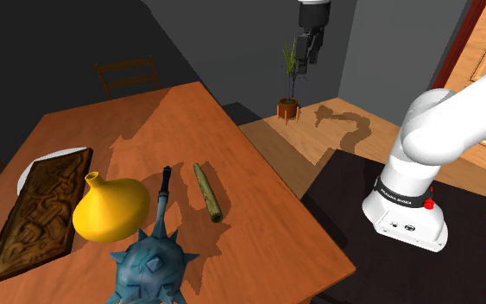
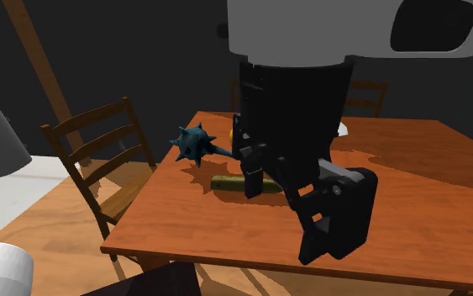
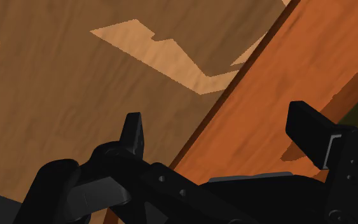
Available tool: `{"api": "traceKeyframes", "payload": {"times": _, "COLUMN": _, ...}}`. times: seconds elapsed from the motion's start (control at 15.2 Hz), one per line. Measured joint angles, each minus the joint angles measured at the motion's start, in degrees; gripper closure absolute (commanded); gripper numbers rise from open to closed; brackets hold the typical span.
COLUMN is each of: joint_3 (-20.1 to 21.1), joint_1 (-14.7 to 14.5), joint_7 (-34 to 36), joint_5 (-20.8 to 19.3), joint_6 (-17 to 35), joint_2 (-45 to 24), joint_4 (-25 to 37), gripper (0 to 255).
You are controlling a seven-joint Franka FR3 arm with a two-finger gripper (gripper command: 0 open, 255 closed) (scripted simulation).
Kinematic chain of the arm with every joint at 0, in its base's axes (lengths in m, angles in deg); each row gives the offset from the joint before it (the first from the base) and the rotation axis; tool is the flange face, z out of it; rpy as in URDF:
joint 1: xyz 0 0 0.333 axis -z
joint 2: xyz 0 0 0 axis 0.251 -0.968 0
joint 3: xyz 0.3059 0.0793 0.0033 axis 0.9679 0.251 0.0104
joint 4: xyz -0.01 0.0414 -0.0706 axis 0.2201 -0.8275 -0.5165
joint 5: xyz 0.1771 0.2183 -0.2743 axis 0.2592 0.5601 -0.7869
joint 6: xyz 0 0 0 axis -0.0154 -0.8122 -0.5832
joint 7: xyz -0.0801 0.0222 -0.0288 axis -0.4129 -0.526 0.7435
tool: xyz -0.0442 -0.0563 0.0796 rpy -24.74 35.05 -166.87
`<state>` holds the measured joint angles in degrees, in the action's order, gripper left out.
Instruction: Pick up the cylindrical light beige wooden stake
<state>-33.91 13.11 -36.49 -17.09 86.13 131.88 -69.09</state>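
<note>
The stake is a short olive-brown cylinder lying flat on the orange-brown wooden table, close to the edge nearest the stand. In the second exterior view the stake lies just behind the hand, partly hidden by it. My black gripper hangs high above the floor, over the table's edge and far from the stake. It is open: in the wrist view the gripper has its fingers wide apart with nothing between them, over the table's edge. The gripper looms in the foreground of the second exterior view.
Beside the stake lies a blue spiked mace, then a yellow gourd-shaped vase and a carved brown board on a white plate. A chair stands behind the table, another chair at its side. A potted plant sits on the floor.
</note>
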Motion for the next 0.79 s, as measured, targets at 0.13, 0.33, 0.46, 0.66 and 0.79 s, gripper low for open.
{"api": "traceKeyframes", "payload": {"times": 0.13, "joint_3": 0.6, "joint_1": -0.1, "joint_7": 0.9, "joint_5": 0.4, "joint_6": 0.4, "joint_2": 0.1, "joint_4": -0.5, "gripper": 0}}
{"api": "traceKeyframes", "payload": {"times": 0.33, "joint_3": 3.9, "joint_1": -0.7, "joint_7": 6.1, "joint_5": 2.3, "joint_6": 3.3, "joint_2": -0.3, "joint_4": -3.0, "gripper": 0}}
{"api": "traceKeyframes", "payload": {"times": 0.46, "joint_3": 6.5, "joint_1": -1.1, "joint_7": 10.1, "joint_5": 3.8, "joint_6": 5.5, "joint_2": -0.9, "joint_4": -4.4, "gripper": 0}}
{"api": "traceKeyframes", "payload": {"times": 0.66, "joint_3": 10.1, "joint_1": -1.7, "joint_7": 15.8, "joint_5": 5.8, "joint_6": 9.3, "joint_2": -2.3, "joint_4": -6.7, "gripper": 0}}
{"api": "traceKeyframes", "payload": {"times": 0.79, "joint_3": 13.0, "joint_1": -2.3, "joint_7": 20.1, "joint_5": 7.2, "joint_6": 11.6, "joint_2": -3.6, "joint_4": -7.6, "gripper": 0}}
